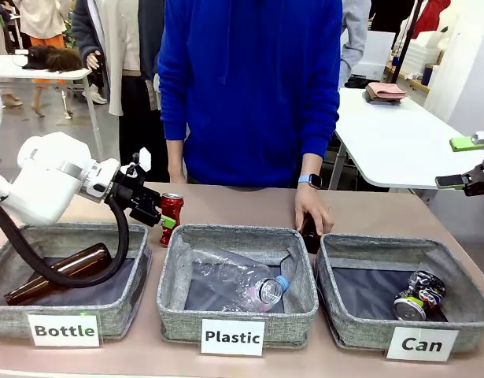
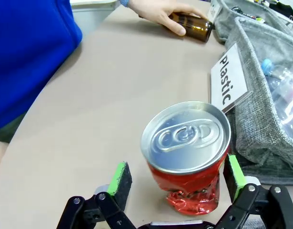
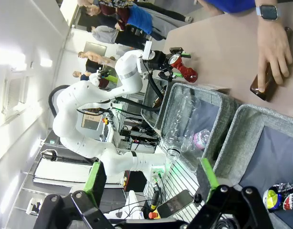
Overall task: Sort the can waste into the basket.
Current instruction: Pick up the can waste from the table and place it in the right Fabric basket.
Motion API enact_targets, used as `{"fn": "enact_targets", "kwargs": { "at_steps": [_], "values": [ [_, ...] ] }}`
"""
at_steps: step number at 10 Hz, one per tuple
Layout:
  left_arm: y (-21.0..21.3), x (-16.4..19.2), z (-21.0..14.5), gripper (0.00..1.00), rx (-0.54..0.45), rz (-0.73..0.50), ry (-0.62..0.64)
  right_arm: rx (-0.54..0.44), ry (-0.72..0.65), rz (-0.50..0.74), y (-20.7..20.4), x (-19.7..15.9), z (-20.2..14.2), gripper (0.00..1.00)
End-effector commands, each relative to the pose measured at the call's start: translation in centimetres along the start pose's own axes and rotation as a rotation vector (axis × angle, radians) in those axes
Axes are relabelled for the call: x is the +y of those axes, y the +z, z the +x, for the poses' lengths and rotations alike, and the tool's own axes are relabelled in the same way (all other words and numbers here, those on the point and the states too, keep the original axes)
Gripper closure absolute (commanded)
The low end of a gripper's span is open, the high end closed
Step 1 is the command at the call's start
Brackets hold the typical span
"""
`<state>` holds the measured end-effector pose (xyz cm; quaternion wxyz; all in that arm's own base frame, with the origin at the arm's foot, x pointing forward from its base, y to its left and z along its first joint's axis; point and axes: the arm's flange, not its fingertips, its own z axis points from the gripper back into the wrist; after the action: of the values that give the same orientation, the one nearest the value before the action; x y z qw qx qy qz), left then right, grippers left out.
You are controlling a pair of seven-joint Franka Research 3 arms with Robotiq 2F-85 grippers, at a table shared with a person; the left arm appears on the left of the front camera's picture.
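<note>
Tan desk [image 1: 242, 206] holds the Plastic basket [image 1: 179, 315], with the Bottle basket [image 1: 5, 319] left of it, the Can basket [image 1: 360, 331] right of it, and a red can [image 1: 172, 209] and a brown bottle [image 1: 309, 236] behind it.

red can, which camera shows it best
The left wrist view: the red can sits close up, silver top and crumpled body clear, between the pads of the open left gripper. The front view shows it small, partly behind that gripper. The right wrist view shows it tiny, far off.

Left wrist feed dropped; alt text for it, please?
The left gripper, fingers open, straddles a dented red metal can with a silver top on the tan table. Beside it is the grey fabric basket labelled "Plastic"; beyond, a person's hand rests on a brown glass bottle.
</note>
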<state>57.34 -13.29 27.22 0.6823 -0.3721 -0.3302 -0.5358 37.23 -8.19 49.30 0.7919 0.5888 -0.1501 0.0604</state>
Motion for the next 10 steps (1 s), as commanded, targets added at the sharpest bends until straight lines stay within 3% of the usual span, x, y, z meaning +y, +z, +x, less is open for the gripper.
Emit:
{"fn": "enact_targets", "kwargs": {
  "at_steps": [1,5,6,7,8,9,10],
  "values": [
    [-0.4,0.5,0.1,0.0,-0.017,-0.031,-0.005,0.013,0.02,0.002,0.4,0.0,0.0,0.0],
    [-1.3,0.4,0.1,0.0,-0.015,-0.066,0.011,0.013,0.02,0.002,0.4,0.0,0.0,0.0],
    [-1.3,0.3,0.2,0.58,-0.037,-0.076,-0.032,0.013,0.02,0.002,0.4,0.0,0.0,0.0],
    [-1.4,0.2,0.3,0.58,-0.048,-0.081,-0.034,0.013,0.02,0.002,0.4,0.0,0.0,0.0],
    [-1.5,0.2,0.2,1.0,-0.066,-0.094,-0.04,0.013,0.02,0.002,0.4,0.0,0.0,0.0],
    [-1.5,0.2,0.2,0.65,-0.077,-0.111,-0.033,0.013,0.02,0.002,0.4,0.0,0.0,0.0],
    [-1.7,0.2,0.2,1.0,-0.083,-0.118,-0.028,0.013,0.02,0.002,0.4,0.0,0.0,0.0]
  ]
}}
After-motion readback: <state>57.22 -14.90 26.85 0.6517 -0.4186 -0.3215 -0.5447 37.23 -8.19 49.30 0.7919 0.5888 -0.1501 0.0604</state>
